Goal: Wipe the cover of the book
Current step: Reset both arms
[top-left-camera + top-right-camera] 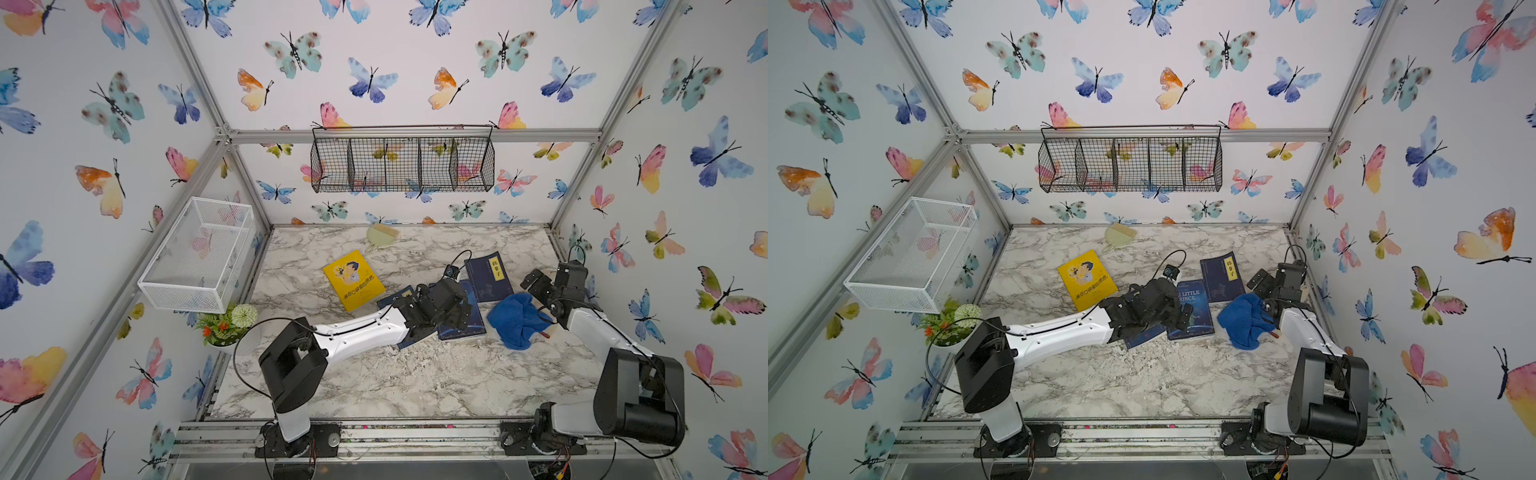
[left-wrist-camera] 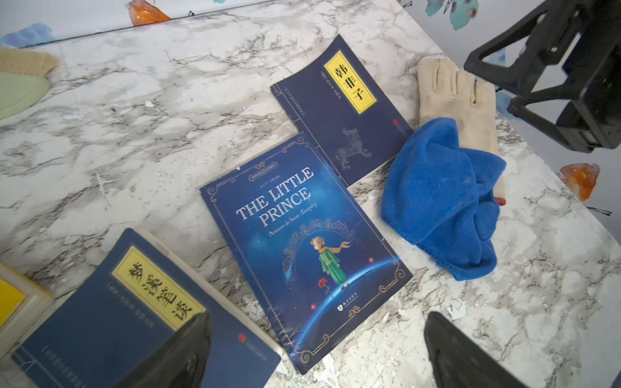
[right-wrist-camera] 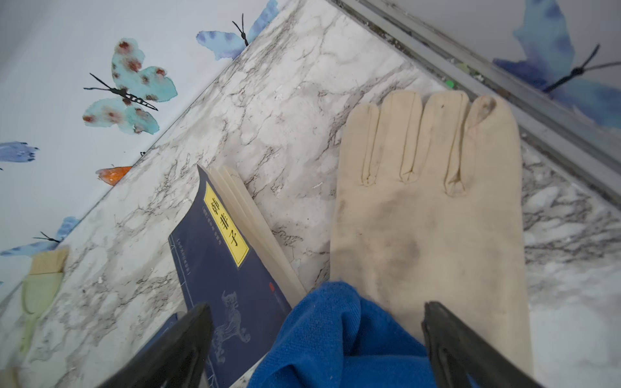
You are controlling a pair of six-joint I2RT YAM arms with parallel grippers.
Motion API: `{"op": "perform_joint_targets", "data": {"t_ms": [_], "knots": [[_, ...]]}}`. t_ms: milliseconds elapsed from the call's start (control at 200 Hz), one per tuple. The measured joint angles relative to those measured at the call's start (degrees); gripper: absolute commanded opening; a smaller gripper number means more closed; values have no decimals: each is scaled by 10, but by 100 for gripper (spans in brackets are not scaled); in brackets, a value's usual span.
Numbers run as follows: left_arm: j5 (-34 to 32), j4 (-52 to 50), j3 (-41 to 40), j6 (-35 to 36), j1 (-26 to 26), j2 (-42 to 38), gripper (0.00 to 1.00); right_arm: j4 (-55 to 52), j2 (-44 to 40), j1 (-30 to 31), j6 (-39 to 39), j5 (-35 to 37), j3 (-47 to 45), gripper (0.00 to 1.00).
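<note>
Left gripper (image 2: 316, 324) jaws wide apart, arm stretched forward (forearm low); right gripper (image 3: 316, 307) likewise spread.

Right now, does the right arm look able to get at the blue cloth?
Probably yes. The right gripper is open and close to the blue cloth, which shows between its fingers in the right wrist view. The cloth lies bunched and uncovered, partly over a glove; nothing stands between them.

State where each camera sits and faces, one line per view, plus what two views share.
Top views: high at the front, looking down toward the back wall; left arm and right arm show.
Left wrist: on the left arm, facing The Little Prince; open left hand shows.
Right wrist: on the right arm, facing the glove; open right hand shows.
Shared: both wrist views show the blue cloth.
</note>
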Motion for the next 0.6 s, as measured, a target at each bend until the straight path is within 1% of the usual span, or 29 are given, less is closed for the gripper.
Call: {"op": "perform_joint_targets", "data": {"t_ms": [105, 250, 295, 365, 491, 601], "knots": [[-5, 4, -18, -3, 16, -1, 98, 98, 7, 17, -60, 49, -42, 99], [-13, 4, -35, -9, 33, -1, 98, 207, 36, 24, -98, 97, -105, 99], [-16, 4, -37, -11, 37, -1, 98, 243, 49, 36, -111, 122, -125, 99], [-19, 4, -39, -18, 40, -1, 98, 317, 64, 58, -132, 140, -165, 99], [-22, 5, -40, -27, 49, -1, 98, 432, 72, 109, -190, 148, -238, 99], [-26, 5, -47, -34, 59, -3, 98, 502, 79, 131, -226, 141, -258, 99]]}}
